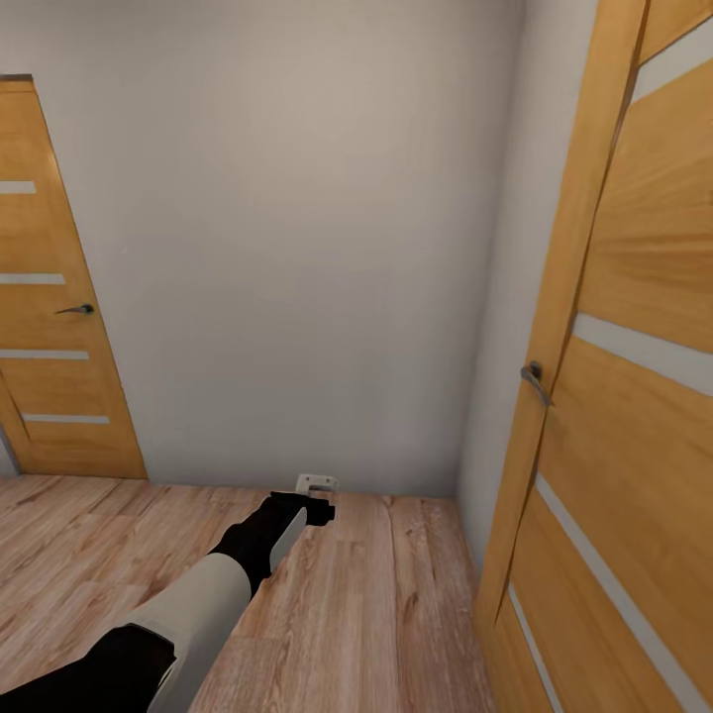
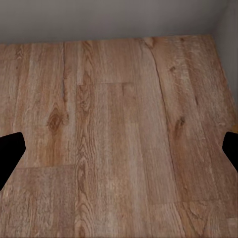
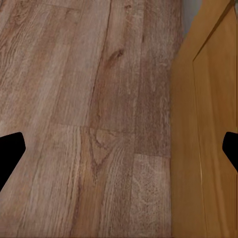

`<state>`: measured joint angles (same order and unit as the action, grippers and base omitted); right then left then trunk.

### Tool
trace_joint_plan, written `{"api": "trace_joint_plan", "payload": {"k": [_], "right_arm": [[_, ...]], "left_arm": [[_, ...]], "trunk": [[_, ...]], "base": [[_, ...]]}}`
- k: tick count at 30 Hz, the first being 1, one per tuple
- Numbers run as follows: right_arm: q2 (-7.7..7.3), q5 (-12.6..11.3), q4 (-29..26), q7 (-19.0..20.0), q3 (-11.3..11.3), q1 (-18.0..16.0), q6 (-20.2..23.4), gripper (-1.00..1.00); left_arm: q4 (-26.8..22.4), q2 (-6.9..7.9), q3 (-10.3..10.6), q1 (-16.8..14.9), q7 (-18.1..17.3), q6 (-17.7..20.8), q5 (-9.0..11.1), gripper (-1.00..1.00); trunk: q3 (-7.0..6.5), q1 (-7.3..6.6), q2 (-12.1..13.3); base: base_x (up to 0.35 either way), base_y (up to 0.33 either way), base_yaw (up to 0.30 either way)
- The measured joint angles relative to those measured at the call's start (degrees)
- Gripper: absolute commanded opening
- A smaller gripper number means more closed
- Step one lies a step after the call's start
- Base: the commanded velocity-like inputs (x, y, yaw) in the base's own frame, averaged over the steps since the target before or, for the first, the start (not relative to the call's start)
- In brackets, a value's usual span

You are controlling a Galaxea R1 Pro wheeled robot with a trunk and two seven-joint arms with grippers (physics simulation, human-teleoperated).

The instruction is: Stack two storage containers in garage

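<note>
The plain pale grey wall (image 1: 297,248) closes off the space ahead, meeting a second pale wall at a corner to the right. The light wood-plank floor (image 1: 376,614) spreads beneath both grippers and runs up to the wall base. A tall honey-coloured wooden door with pale horizontal stripes (image 1: 634,396) stands at the right, close to the camera, fitted with a grey metal lever handle (image 1: 535,378); its lower face lies just beside the right gripper (image 3: 119,148), on that gripper's outer side. A second striped wooden door (image 1: 50,297) stands in the far wall at the left, well apart from both grippers, with its own small dark lever handle (image 1: 77,310). The left arm, white forearm with black wrist (image 1: 228,584), reaches forward and down over the planks. The left gripper (image 2: 119,148) has its jaws spread wide (dark fingertips (image 2: 10,153) at opposite edges), with bare planks between them. The right gripper's jaws are likewise spread, holding nothing. Neither orange-red storage container lies between or near the jaws.
</note>
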<state>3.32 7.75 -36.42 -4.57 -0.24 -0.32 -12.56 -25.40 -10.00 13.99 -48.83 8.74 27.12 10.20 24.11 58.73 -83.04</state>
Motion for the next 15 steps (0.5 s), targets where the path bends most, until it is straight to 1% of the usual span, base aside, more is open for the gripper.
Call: {"api": "trace_joint_plan", "payload": {"k": [4, 9, 11, 15], "right_arm": [[0.0, 0.0, 0.0, 0.0, 0.0, 0.0, 0.0, 1.0], [0.0, 0.0, 0.01, 0.01, 0.0, 0.0, -0.01, 1.0], [0.0, 0.0, 0.01, 0.01, 0.0, 0.0, -0.01, 1.0], [0.0, 0.0, 0.01, 0.01, 0.0, 0.0, -0.01, 1.0]], "left_arm": [[-0.02, 0.0, 0.0, 0.0, 0.0, 0.0, -0.02, 1.0], [-0.01, 0.0, 0.02, 0.0, 0.0, 0.01, 0.0, 1.0], [0.0, 0.0, 0.02, 0.0, 0.0, 0.01, 0.0, 1.0], [-0.01, 0.0, 0.02, 0.0, 0.0, 0.01, 0.0, 1.0]], "trunk": [[0.0, 0.0, 0.0], [0.0, 0.0, 0.0], [0.0, -0.01, 0.0], [0.0, -0.03, 0.0]], "base": [[0.0, -0.192, 0.0], [0.003, -0.013, 0.0], [0.132, -0.002, 0.0], [0.236, -0.001, 0.0]]}}
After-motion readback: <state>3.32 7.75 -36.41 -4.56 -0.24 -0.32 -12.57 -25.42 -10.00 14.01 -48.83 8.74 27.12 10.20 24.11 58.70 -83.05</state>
